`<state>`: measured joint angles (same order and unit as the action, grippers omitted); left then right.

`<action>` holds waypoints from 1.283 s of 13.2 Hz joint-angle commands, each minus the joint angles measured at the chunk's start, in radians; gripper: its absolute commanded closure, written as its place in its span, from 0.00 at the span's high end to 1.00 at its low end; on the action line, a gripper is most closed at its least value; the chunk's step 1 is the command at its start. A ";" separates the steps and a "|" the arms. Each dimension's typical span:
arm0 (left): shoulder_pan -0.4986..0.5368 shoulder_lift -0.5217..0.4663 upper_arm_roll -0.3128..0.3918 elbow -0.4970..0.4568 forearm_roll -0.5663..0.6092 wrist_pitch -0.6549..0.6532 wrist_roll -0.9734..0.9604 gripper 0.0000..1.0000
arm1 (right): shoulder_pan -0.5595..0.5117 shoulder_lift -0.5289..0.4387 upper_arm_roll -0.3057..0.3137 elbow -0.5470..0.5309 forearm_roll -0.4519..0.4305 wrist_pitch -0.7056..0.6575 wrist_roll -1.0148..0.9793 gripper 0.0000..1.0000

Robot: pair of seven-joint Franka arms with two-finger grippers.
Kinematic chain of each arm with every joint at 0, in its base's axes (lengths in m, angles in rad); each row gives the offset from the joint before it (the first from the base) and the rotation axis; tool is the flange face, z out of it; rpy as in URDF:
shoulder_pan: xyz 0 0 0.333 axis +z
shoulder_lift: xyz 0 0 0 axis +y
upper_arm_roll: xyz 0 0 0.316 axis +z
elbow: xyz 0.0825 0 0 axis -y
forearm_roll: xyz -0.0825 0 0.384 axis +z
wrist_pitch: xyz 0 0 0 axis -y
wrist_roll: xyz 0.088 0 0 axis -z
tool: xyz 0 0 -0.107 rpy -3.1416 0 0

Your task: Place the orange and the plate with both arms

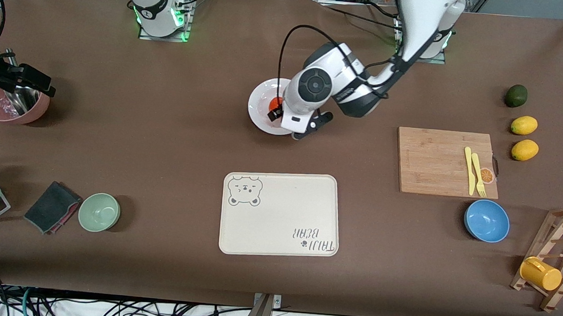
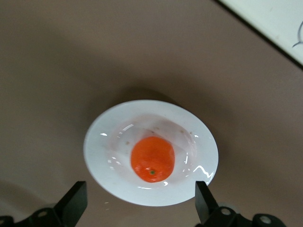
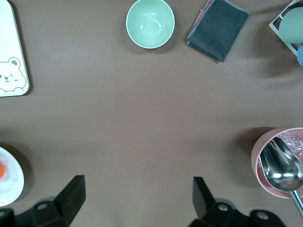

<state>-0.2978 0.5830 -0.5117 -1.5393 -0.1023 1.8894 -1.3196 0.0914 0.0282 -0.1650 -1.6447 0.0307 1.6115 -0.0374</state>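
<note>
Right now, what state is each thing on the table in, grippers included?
orange: lying in the plate, free
plate: flat on the table, holding the orange
left gripper: open, above the plate
right gripper: open, empty, over bare table
pink bowl: upright, metal spoon inside
yellow mug: on its side on the wooden rack

left claw open mid-table, right claw open, apparently waiting

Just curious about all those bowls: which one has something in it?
The pink bowl, at the right arm's end of the table, holds a metal ladle; the green and blue bowls hold nothing.
</note>
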 commanded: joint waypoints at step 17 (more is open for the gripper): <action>0.706 0.011 -0.002 0.171 0.313 -0.302 0.948 1.00 | 0.001 -0.004 0.002 0.017 0.003 -0.022 -0.013 1.00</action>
<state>0.3819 0.5916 -0.4984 -1.4379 0.2335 1.6118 -0.4184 0.0919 0.0281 -0.1650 -1.6440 0.0307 1.6098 -0.0378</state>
